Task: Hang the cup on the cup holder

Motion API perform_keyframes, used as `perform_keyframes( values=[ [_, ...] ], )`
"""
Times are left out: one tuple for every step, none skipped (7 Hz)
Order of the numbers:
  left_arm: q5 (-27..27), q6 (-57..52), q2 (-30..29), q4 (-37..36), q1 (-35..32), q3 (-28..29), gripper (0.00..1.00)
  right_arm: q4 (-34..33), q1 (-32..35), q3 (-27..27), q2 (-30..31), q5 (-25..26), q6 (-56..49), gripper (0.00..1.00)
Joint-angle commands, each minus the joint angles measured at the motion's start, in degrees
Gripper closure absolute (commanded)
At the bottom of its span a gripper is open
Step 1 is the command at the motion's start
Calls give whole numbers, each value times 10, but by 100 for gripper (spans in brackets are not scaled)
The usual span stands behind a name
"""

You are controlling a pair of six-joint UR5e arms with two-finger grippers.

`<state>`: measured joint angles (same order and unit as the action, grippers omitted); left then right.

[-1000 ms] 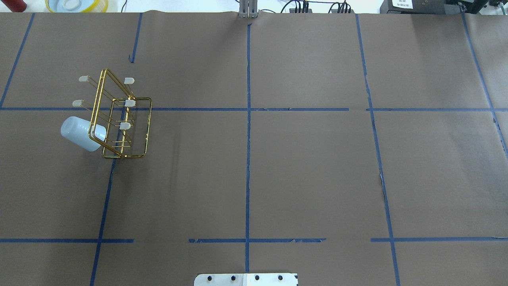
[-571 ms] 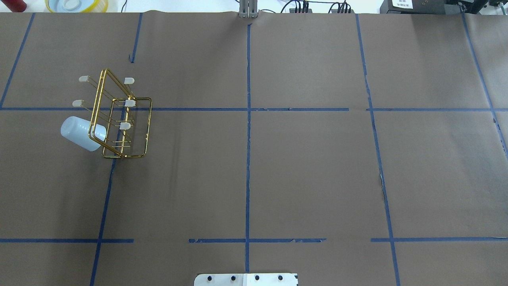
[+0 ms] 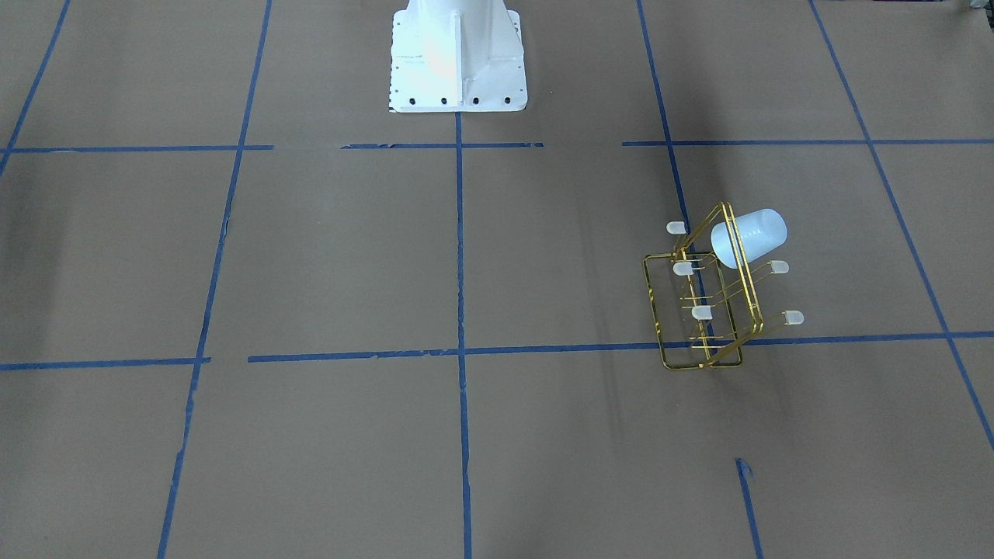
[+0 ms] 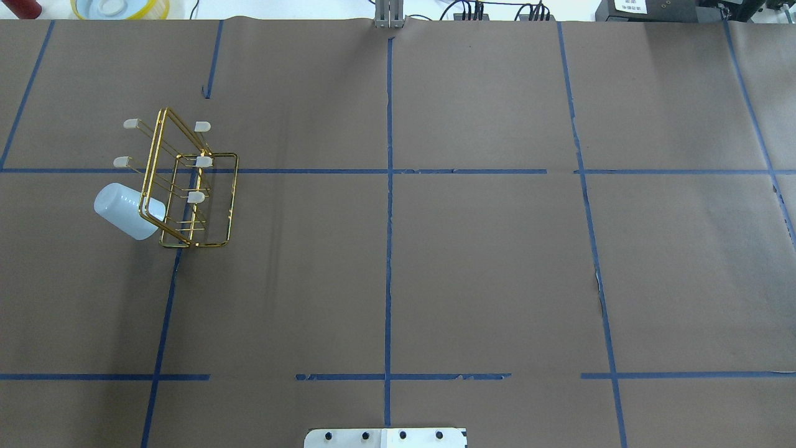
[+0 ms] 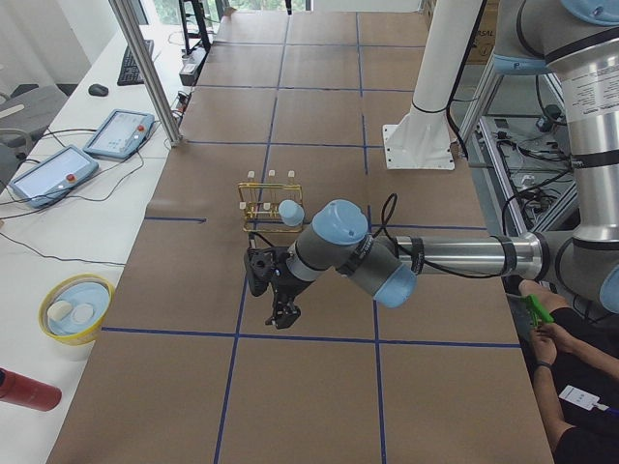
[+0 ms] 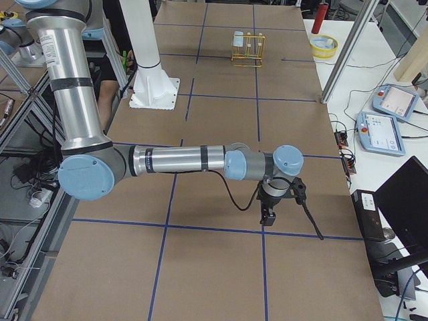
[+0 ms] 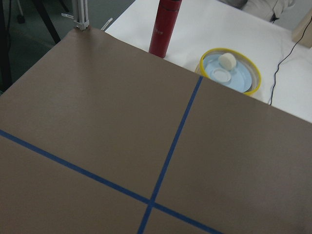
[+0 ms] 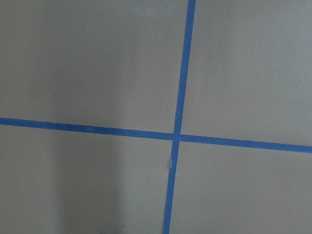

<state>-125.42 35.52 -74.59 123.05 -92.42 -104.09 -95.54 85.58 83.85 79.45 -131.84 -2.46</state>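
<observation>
Found cup [image 4: 129, 210] hung tilted on a prong of cup holder [image 4: 186, 186], mid-left of overhead frame; left gripper [image 5: 280, 319] and right gripper [image 6: 267, 217] both open.

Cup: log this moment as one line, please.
cup holder: standing | cup: hung tilted on it | left gripper: clear of holder, jaws open | right gripper: same | task: looks done
</observation>
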Motion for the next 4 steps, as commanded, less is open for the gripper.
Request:
perform_keyframes(
  values=[
    [-12,-190,-1,-130,-12,1,0,-1,0,0,0,0,0,0],
    [-12,-275,-3,-187,-11,3,0,0,-1,0,0,0,0,0],
    [-12,-347,-6,-243,-8,15,0,-1,-1,0,0,0,0,0],
    [-25,-403,-6,-292,-7,15,0,-1,0,0,0,0,0,0]
  ],
)
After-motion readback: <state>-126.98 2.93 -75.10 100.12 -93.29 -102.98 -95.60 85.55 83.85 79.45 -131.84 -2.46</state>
